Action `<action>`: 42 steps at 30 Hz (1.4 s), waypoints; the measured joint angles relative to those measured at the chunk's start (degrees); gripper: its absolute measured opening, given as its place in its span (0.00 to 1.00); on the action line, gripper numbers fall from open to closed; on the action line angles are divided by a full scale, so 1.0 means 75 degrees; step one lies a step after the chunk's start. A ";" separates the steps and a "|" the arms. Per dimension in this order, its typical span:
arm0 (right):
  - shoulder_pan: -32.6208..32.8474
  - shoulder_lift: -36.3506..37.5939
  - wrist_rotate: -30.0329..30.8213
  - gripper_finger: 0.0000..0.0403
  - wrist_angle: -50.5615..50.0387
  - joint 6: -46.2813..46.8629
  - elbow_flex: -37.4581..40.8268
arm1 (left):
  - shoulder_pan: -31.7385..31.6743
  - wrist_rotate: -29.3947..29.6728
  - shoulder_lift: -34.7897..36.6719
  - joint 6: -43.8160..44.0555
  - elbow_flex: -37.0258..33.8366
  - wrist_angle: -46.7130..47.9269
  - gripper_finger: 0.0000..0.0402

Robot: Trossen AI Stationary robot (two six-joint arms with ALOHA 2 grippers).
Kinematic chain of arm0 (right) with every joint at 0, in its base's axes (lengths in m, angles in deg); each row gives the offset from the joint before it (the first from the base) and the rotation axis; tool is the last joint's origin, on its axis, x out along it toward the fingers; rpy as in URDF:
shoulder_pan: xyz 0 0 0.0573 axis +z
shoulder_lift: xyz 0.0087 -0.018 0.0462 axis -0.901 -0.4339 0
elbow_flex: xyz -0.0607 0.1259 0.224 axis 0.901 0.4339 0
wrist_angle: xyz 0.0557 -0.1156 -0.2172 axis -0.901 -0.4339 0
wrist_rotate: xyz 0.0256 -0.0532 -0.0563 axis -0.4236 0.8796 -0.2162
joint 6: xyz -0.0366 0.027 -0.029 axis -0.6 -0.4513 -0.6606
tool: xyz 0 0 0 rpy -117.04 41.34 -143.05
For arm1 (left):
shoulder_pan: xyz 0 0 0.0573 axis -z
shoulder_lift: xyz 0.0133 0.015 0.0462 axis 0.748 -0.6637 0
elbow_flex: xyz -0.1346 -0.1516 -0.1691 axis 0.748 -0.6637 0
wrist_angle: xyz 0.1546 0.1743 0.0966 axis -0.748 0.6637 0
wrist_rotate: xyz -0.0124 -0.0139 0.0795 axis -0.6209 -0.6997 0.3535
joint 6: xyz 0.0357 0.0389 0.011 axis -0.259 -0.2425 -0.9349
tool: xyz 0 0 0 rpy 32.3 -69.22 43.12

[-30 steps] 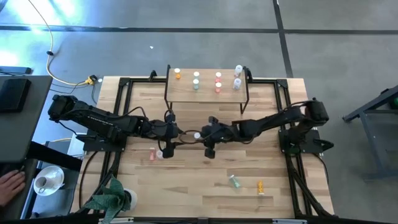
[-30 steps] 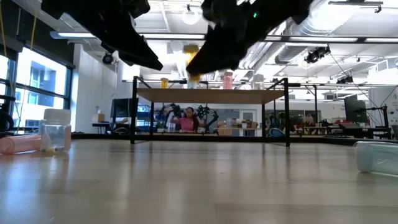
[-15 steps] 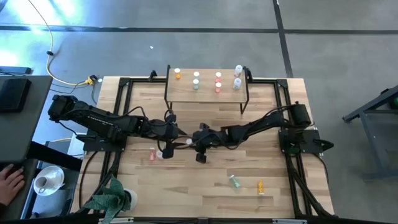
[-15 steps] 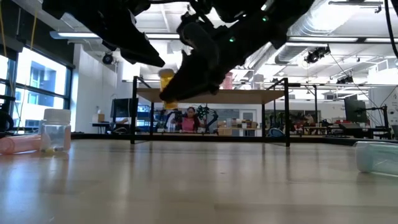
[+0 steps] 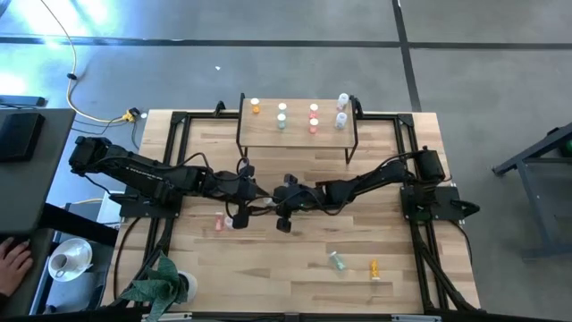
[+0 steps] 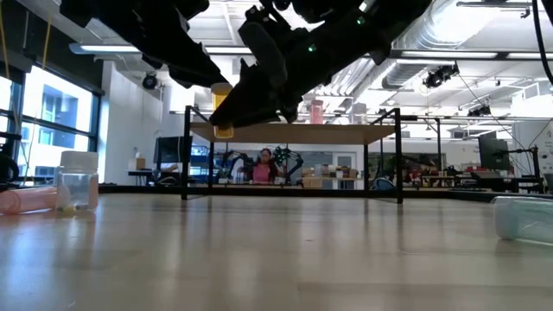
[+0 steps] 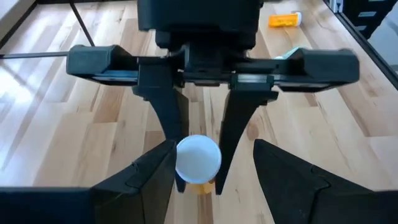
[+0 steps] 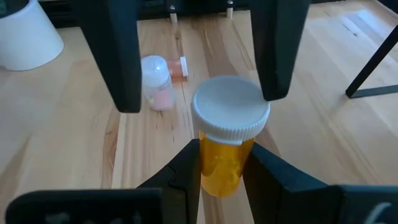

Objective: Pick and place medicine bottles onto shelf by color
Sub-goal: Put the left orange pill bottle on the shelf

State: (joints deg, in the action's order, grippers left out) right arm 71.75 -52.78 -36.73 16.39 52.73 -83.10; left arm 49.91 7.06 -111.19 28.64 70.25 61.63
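An orange bottle with a white cap (image 8: 230, 115) is held in the air over the table's middle (image 5: 267, 205). My right gripper (image 8: 221, 158) is shut on it. My left gripper (image 7: 214, 163) is open, facing the right one; its fingers (image 8: 121, 62) stand on either side of the cap, and I cannot tell whether they touch it. The shelf (image 5: 298, 131) at the far edge carries orange (image 5: 256, 107), green (image 5: 281, 117), red (image 5: 314, 117) and clear (image 5: 340, 113) bottles, standing upright. My right gripper pinches the bottle's orange body (image 8: 219, 168) below the cap between its two fingers (image 8: 186, 171). The fingers come from the table's right side, slanting down. The bottle stands upright in the hold, cap up, lifted clear of the table (image 6: 224, 130).
A pink and a clear bottle (image 5: 223, 220) are on the table near the left gripper. A green (image 5: 337, 260) and an orange bottle (image 5: 374, 268) lie near the front right. A potted plant (image 5: 165, 282) stands at the front left. A person's hand (image 5: 12, 265) is off the table's left.
My right gripper has carried the orange bottle toward the table's left, up to my left gripper, so that the cap now sits between the left gripper's open fingers. The bottle has stayed upright and clear of the table.
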 joint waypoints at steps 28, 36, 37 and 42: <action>0.0094 0.0012 -0.0285 0.21 0.0327 0.0170 0.0009 | 0.0000 0.0334 0.0000 0.0001 0.0000 -0.0002 0.51; 0.0090 0.0015 -0.0259 0.21 0.0661 0.0010 0.0009 | 0.0000 0.0334 0.0000 0.0001 0.0000 -0.0025 0.47; 0.0090 0.0015 -0.0259 0.21 0.0657 0.0002 0.0009 | 0.0000 0.0334 0.0000 0.0001 0.0000 -0.0052 0.46; 0.0082 0.0015 -0.0256 0.21 0.0597 -0.0009 0.0009 | 0.0000 0.0314 0.0000 0.0009 0.0000 -0.0130 0.39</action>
State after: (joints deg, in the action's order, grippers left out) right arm 72.36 -52.67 -38.65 20.86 52.67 -83.03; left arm 49.91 9.41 -111.19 28.71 70.25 60.65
